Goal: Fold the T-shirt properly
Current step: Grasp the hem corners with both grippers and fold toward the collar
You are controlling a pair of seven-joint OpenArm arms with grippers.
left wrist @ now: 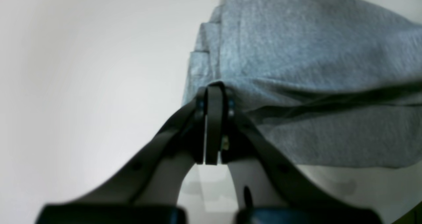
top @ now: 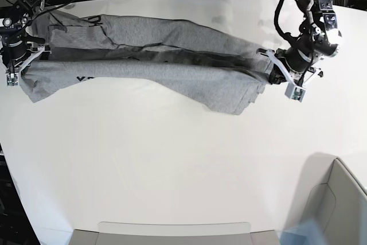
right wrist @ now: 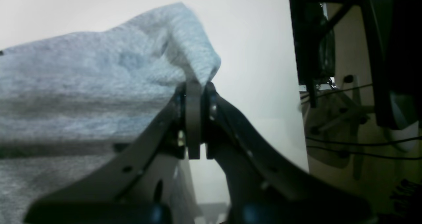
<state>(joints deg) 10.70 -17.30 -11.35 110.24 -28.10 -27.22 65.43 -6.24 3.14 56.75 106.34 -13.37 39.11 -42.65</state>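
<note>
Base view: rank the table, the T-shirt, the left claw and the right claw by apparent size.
1. table
2. T-shirt
3. left claw and right claw: both small, partly hidden by cloth, too alike to rank.

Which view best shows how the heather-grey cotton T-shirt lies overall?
The base view: the heather-grey cotton T-shirt stretches across the white table between the right gripper and the left gripper. Each wrist view shows only the bunched fabric at the closed jaws of that gripper.
</note>
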